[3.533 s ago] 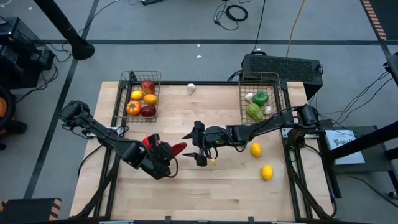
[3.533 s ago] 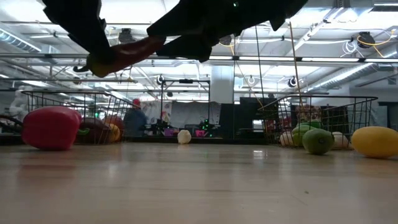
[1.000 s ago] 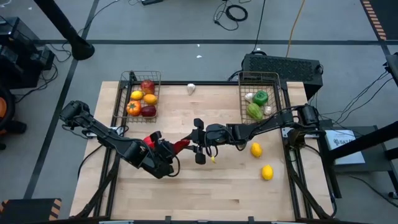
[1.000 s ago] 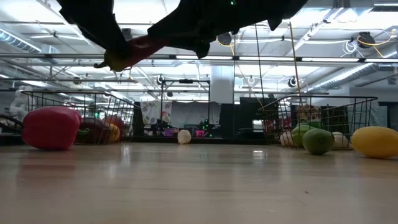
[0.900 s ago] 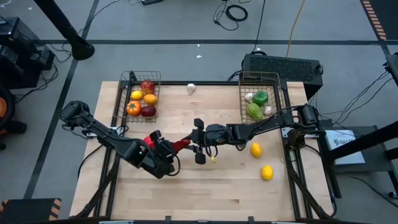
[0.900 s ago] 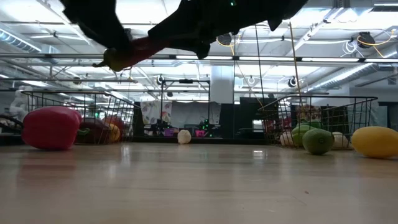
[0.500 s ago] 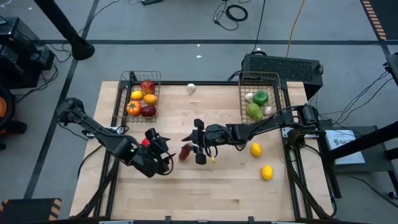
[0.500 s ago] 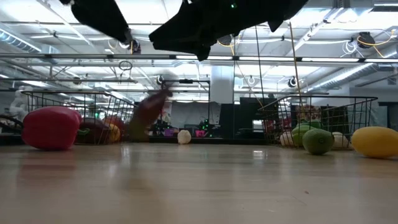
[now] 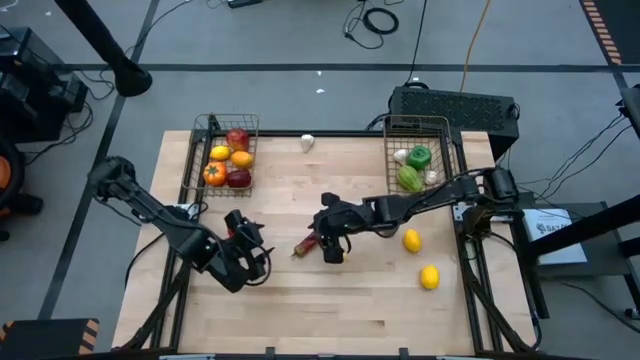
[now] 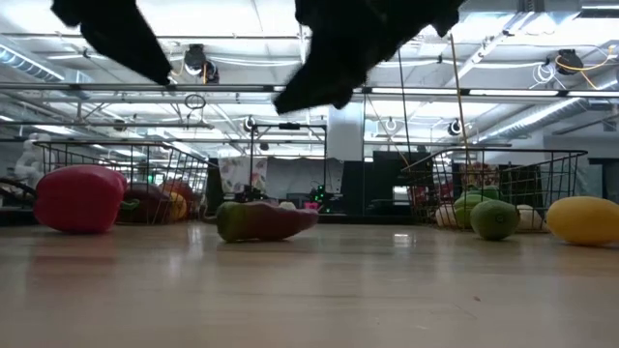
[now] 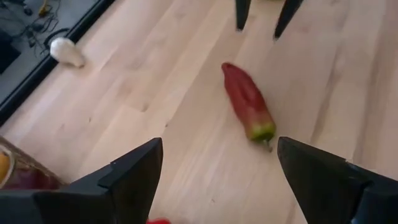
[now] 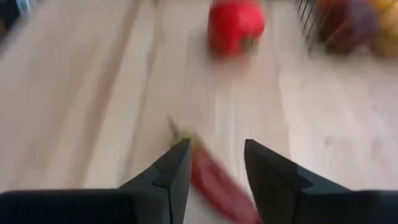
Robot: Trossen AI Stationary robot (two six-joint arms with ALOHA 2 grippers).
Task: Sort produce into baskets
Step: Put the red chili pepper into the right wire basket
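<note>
A dark red chili (image 9: 308, 243) with a green stem end lies on its side on the wooden table (image 9: 300, 300), at its middle; it also shows in the left wrist view (image 11: 249, 106) and the low view (image 10: 261, 220). My left gripper (image 9: 252, 238) is open, a short way left of it, fingers pointing at it (image 11: 217, 180). My right gripper (image 9: 325, 245) hangs partly open well above the chili's red tip end; the chili (image 12: 211, 180) shows below the gap between its fingers. A red pepper (image 12: 236, 25) sits beside my left arm.
The left basket (image 9: 228, 150) at the far left holds an apple, oranges and other fruit. The right basket (image 9: 418, 152) holds green peppers and garlic. A loose garlic (image 9: 307, 142) lies at the far edge. Two lemons (image 9: 411, 240) (image 9: 429, 277) lie right of centre.
My left gripper has opened and let go of the chili, then risen a little. The chili has fallen from the air and now lies on the table. My right gripper has tipped its fingers down toward the chili.
</note>
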